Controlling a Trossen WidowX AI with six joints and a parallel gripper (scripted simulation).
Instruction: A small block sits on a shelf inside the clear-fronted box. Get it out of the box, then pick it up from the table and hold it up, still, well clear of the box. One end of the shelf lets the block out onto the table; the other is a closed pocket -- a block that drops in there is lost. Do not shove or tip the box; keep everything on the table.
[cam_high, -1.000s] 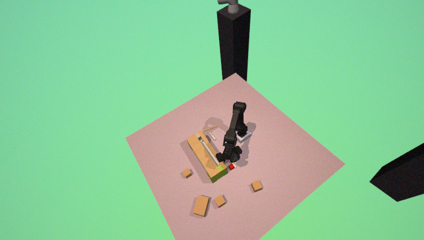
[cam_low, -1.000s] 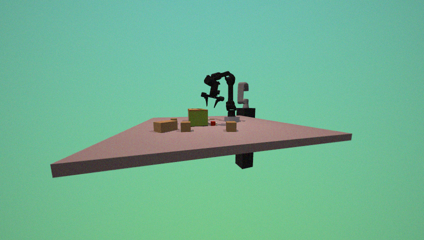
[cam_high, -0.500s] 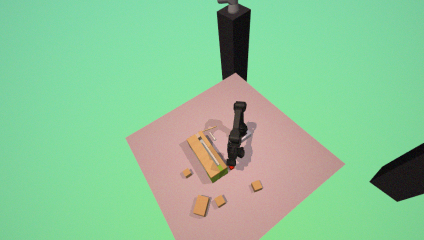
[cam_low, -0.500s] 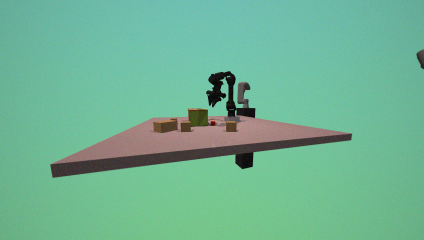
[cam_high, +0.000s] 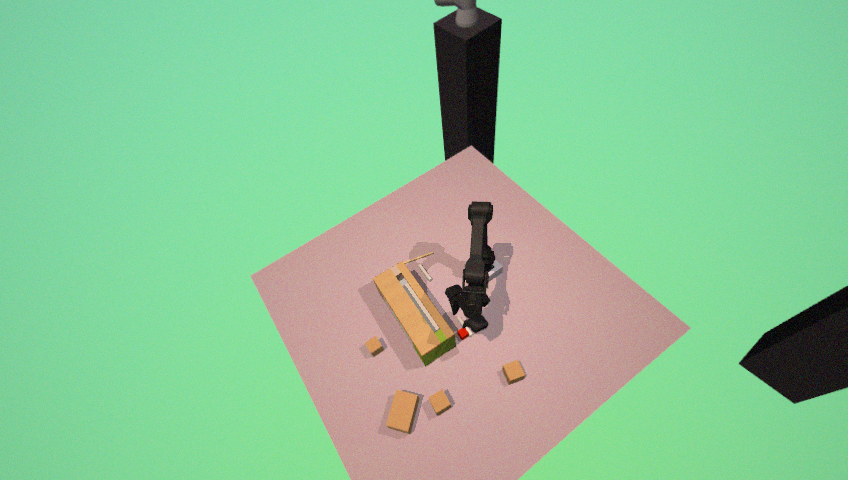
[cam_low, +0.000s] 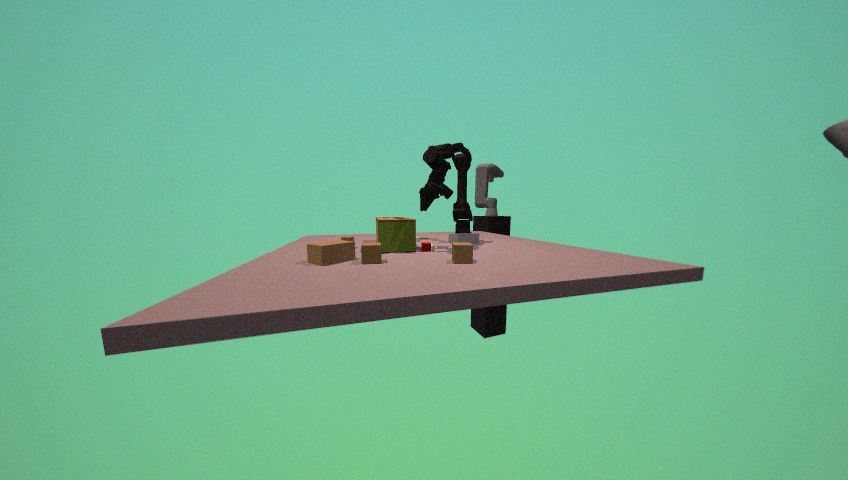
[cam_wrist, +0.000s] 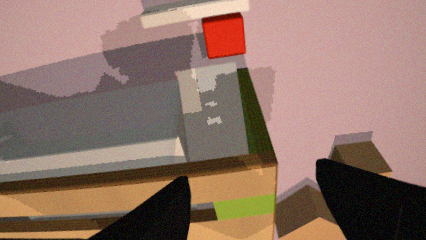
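Note:
The small red block (cam_high: 462, 333) (cam_low: 426, 246) (cam_wrist: 224, 37) lies on the table outside the box, close to the green end of its clear-fronted side. It lies beside a low pale bar (cam_wrist: 172, 17), which it touches or nearly touches. The long tan box (cam_high: 410, 315) (cam_low: 396, 235) (cam_wrist: 235, 176) stands upright, with a slot in its top and green on its near end. My gripper (cam_wrist: 252, 177) is open, with nothing between its fingers. It hangs high above the table; in the wrist view the fingertips stand on either side of the box's end corner, with the block beyond them.
Tan cubes (cam_high: 374, 345) (cam_high: 440, 402) (cam_high: 513, 371) and a larger tan block (cam_high: 403, 411) (cam_low: 330, 252) stand around the box. A thin tan rod (cam_high: 418, 258) and another pale bar (cam_high: 425, 272) lie by the box's far end. The table (cam_high: 571, 333) (cam_low: 535, 273) ends in open edges.

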